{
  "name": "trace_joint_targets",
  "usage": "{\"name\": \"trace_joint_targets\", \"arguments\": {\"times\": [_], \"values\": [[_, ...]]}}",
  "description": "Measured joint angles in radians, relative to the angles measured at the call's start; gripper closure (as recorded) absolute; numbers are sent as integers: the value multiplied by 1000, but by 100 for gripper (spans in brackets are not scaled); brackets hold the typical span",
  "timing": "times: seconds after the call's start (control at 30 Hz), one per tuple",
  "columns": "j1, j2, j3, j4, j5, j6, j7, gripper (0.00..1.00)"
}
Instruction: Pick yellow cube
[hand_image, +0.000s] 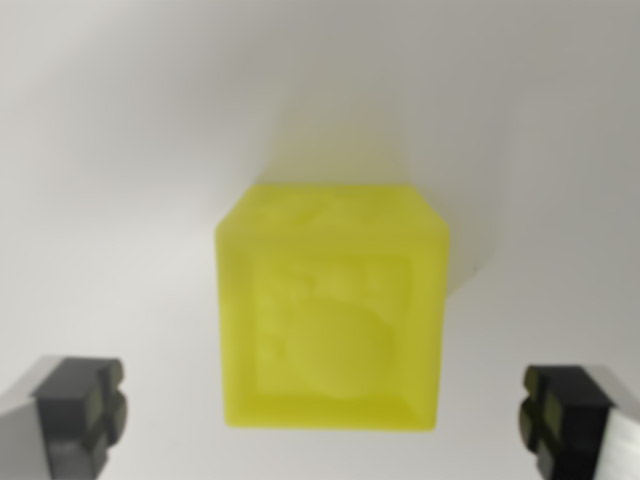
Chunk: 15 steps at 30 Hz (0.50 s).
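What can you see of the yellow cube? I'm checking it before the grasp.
The yellow cube is a bright, slightly see-through block that looks like plastic. Its facing side has a recessed square panel with a rounded raised shape that is too blurred to identify. It sits on a plain white surface, casting a soft shadow behind. It lies between the open pincer, whose fingers stand clear of it.

Yellow cube (332, 310): one, translucent, with a recessed square panel bearing a rounded relief on its facing side; slightly blurred, resting on a plain white surface (110, 150) with a faint shadow behind it. Gripper (325, 418): jaws spread wide, dark fingertips (82, 405) at the wrist view's lower left and lower right corners, cube between them, touching neither.
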<state>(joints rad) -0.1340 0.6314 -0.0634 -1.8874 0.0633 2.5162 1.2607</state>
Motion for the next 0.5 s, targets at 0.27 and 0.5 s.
{"name": "trace_joint_targets", "arguments": {"times": [0.27,0.5], "values": [[-3,33,1,12,4,21,5,0],[-3,72,1,24,10,47,4,0]]}}
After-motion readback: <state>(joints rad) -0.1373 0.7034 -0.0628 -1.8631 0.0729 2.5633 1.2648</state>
